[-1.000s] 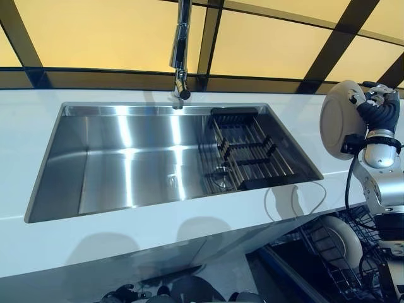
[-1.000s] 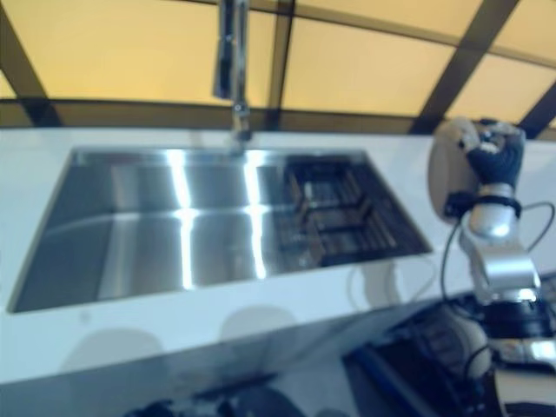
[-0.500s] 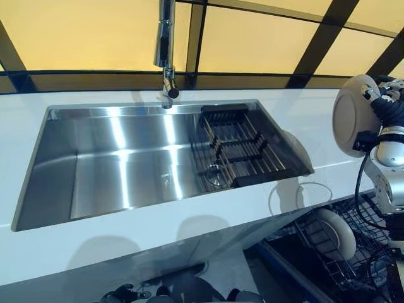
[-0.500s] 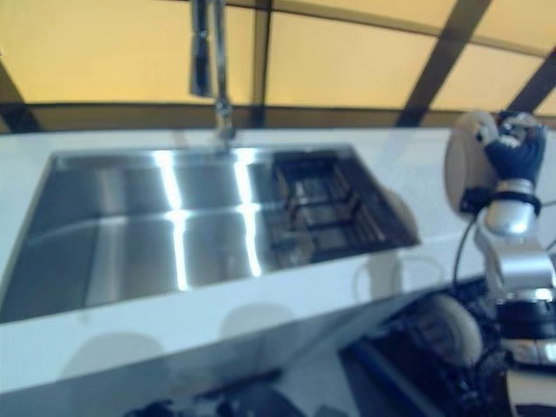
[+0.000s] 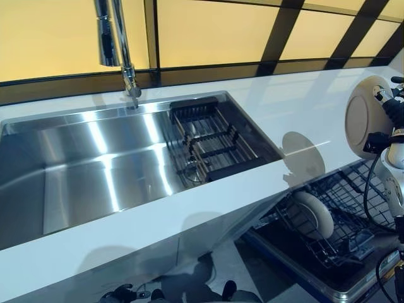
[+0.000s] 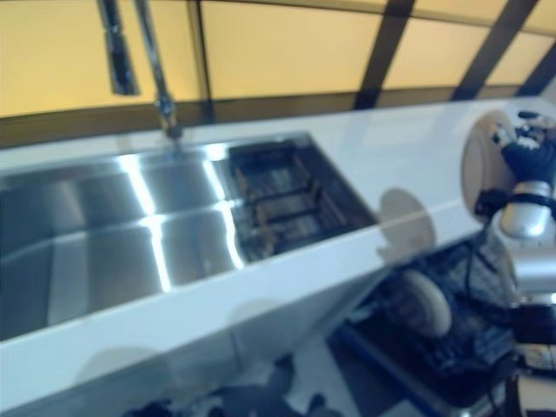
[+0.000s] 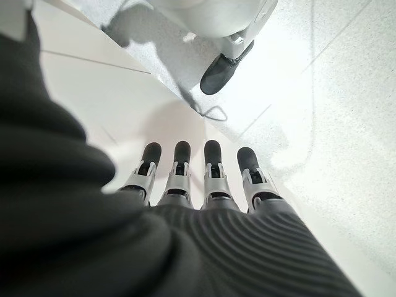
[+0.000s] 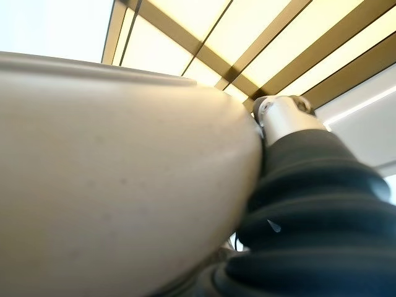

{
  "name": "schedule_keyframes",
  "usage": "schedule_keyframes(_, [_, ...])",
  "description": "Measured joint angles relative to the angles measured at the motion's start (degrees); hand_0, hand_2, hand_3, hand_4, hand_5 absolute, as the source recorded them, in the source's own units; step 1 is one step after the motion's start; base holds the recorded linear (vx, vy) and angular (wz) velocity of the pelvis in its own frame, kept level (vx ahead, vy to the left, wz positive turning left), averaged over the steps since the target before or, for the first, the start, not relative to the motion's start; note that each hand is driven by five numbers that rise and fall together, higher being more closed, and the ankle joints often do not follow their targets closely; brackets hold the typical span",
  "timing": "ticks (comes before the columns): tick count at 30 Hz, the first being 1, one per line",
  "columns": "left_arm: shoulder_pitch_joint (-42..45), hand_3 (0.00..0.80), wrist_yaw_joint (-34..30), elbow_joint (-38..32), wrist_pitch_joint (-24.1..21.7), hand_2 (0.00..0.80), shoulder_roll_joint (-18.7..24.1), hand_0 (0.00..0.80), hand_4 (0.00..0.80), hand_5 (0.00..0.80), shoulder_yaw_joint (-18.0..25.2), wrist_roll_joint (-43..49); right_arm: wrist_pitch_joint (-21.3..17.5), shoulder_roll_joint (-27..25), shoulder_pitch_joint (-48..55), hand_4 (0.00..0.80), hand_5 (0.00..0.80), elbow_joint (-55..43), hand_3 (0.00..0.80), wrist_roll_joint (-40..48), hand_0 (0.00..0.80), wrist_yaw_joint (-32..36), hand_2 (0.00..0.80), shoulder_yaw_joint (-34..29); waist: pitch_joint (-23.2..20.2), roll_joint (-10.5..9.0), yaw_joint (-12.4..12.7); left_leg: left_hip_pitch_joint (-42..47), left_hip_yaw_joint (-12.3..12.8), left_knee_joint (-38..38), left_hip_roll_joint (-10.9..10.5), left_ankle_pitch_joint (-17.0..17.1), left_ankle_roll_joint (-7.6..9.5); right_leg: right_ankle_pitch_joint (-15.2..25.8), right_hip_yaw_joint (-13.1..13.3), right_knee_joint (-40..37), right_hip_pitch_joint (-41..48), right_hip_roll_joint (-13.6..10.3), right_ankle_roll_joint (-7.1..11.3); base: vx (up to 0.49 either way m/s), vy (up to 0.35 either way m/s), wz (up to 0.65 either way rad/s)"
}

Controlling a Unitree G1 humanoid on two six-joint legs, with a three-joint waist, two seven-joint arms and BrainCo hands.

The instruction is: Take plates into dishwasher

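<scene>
the right hand has its fingers curled over the top rim of a pale plate and holds it up at the right edge of the scene, over the front edge of the white counter and above the open dishwasher. the plate stands on edge, nearly upright, its round face turned toward the sink side and its flat plane running roughly front to back; from the right wrist view its curved underside fills almost everything, pressed close against the hand's dark cover. below it the dishwasher's lower rack, a dark wire basket pulled out over the open door, holds one other white plate, also standing on edge and leaning a little, slotted near the rack's left side; the rest of the rack i can make out shows only bare wire. up on the counter the steel sink has a black wire drying rack sitting in its right end, with nothing standing in its slots that i can see, and the tall faucet rises behind the basin. the left hand hangs low, well away from all this, its fingers straight and relaxed over the pale floor, holding nothing.
</scene>
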Motion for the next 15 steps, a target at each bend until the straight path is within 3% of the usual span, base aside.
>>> schedule_keyframes(1, [0.0, 0.000, 0.0, 0.1, 0.0, 0.000, 0.3, 0.000, 0.000, 0.000, 0.4, 0.0, 0.0, 0.0, 0.6, 0.800, 0.800, 0.0, 0.800, 0.0, 0.800, 0.0, 0.800, -0.1, -0.6, -0.81, -0.2, -0.1, 0.0, 0.0, -0.2, 0.1, -0.26, -1.6, 0.0, -0.3, 0.0, 0.0, -0.41, -0.053, -0.065, -0.03])
schedule_keyframes(2, [0.2, 0.000, 0.1, 0.1, -0.1, 0.000, 1.1, 0.000, 0.000, 0.000, 0.4, 0.0, 0.0, 0.0, 1.2, 0.800, 0.800, 0.1, 0.800, 0.0, 0.800, 0.0, 0.800, -0.1, -1.4, -2.07, -0.5, -0.8, 0.0, 0.1, -0.4, 0.4, -0.82, -4.1, 0.2, -1.2, 0.2, 0.1, -2.31, -0.040, -0.043, 0.03])
schedule_keyframes(3, [0.2, 0.000, 0.2, 0.2, -0.2, 0.000, 1.2, 0.000, 0.000, 0.000, 0.4, 0.0, 0.0, 0.0, 1.3, 0.800, 0.800, 0.2, 0.800, 0.0, 0.800, 0.0, 0.800, -0.1, -1.5, -2.19, -1.0, -0.7, -0.3, 0.1, 0.0, 0.7, -1.27, -4.0, 0.2, -1.5, 0.3, 0.7, -3.51, -0.059, -0.076, 0.04])
schedule_keyframes(7, [0.2, 0.000, 0.2, 0.2, -0.8, 0.000, 1.2, 0.000, 0.000, 0.000, 0.4, 0.0, 0.1, 0.0, 1.8, 0.800, 0.800, 1.7, 0.800, 0.0, 0.800, 0.1, 0.800, -0.9, -1.5, -1.93, -1.3, -0.8, -0.1, 0.3, 1.9, 1.4, -2.50, -4.1, 0.3, -2.5, 0.3, 3.0, -3.59, -0.045, -0.054, -0.06])
schedule_keyframes(10, [0.0, 0.000, 0.2, 0.2, -1.0, 0.000, 0.8, 0.000, 0.000, 0.000, 0.4, 0.0, 0.0, -0.1, 1.9, 0.800, 0.800, 1.9, 0.800, 0.3, 0.800, 0.1, 0.800, -2.7, -0.8, -0.81, -2.5, -0.8, -0.1, 0.3, 2.8, 1.7, -3.00, -4.1, 0.3, -3.0, 0.5, 4.0, -3.65, -0.072, -0.074, -0.03])
schedule_keyframes(15, [-0.5, 0.000, 0.2, 0.3, -1.1, 0.000, -0.3, 0.000, 0.000, 0.000, 0.4, 0.0, 0.4, -2.4, 2.0, 0.800, 0.800, 2.1, 0.800, 0.6, 0.800, 0.4, 0.800, -2.8, -0.2, 1.85, -3.0, -0.8, 0.0, 0.3, 2.7, 1.5, -3.33, -3.4, 0.6, -4.3, 0.8, 4.3, -5.25, -0.059, -0.062, -0.04])
